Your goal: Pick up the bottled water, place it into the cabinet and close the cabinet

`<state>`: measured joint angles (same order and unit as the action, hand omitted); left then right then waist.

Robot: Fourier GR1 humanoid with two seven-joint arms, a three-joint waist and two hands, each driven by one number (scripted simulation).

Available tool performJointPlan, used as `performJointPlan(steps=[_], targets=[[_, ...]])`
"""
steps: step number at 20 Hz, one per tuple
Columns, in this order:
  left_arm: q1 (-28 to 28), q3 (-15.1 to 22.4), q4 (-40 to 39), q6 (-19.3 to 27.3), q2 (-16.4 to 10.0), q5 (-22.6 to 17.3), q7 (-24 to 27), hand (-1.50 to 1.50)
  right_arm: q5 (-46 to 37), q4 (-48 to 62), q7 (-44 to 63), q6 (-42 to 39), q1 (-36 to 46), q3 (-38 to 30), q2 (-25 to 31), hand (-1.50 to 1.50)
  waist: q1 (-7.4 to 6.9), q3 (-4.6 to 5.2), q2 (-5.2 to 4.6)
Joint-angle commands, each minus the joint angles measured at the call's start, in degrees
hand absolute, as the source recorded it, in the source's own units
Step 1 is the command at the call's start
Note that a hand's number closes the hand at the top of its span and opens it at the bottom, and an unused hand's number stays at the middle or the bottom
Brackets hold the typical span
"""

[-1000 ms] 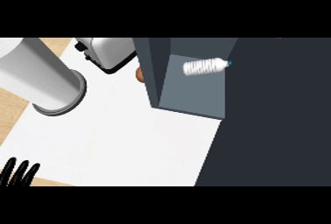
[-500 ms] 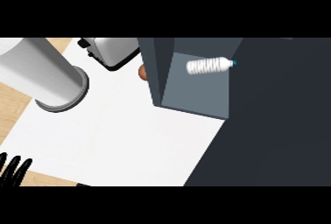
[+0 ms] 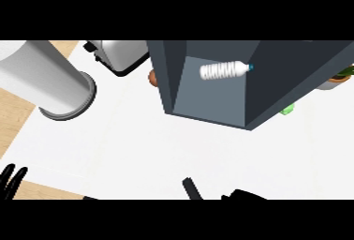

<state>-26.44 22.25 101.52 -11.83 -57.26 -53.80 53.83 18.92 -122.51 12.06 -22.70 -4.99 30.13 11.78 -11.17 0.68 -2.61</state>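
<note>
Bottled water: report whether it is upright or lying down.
Lying down: the bottled water rests sideways inside the cabinet, cap toward the view's right.

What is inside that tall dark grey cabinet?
A clear ribbed plastic water bottle with a blue cap lies on its side inside the dark grey cabinet. Nothing else shows; its dark right side is unclear.

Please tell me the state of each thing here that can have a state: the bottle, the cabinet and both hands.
bottle: lying on its side inside the cabinet, cap on, no hand on it.
cabinet: open, not yet closed.
left hand: open, resting at the lower left edge, fingers up.
right hand: at the lower edge, mostly out of view, state unclear.
</note>
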Motion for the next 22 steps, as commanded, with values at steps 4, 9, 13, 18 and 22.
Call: performJointPlan(steps=[4, 9, 13, 18, 22], targets=[[-1.10, -1.58, -1.52, -1.61, -0.02, -1.55, 0.85, -1.50, -1.69, 14.87, 6.68, 11.60, 15.35, -9.77, -9.92, 1.50, 2.43, -0.29, 0.84], [-2.55, -1.27, -0.54, -3.12, -0.25, -1.38, 0.57, -1.50, -3.01, 29.20, 7.40, 17.10, 31.19, -15.66, -11.64, 1.50, 3.40, -0.53, 1.21], [-2.39, -2.08, -0.63, -3.60, -0.20, -2.23, -0.02, -1.50, -4.93, 41.97, 5.93, 17.17, 42.45, -21.32, -11.74, 1.50, 4.48, -0.60, 1.09], [-4.82, -3.37, -0.08, -5.23, -0.88, -1.81, 1.06, -1.50, -5.57, 51.55, 4.59, 17.96, 50.08, -24.24, -11.39, 1.50, 4.77, -0.65, 1.60], [-2.81, -4.31, -0.32, -4.66, -0.37, -3.10, -1.01, -1.50, -4.38, 55.66, 0.45, 16.43, 50.61, -24.69, -11.58, 1.50, 6.18, -0.70, 1.34]])
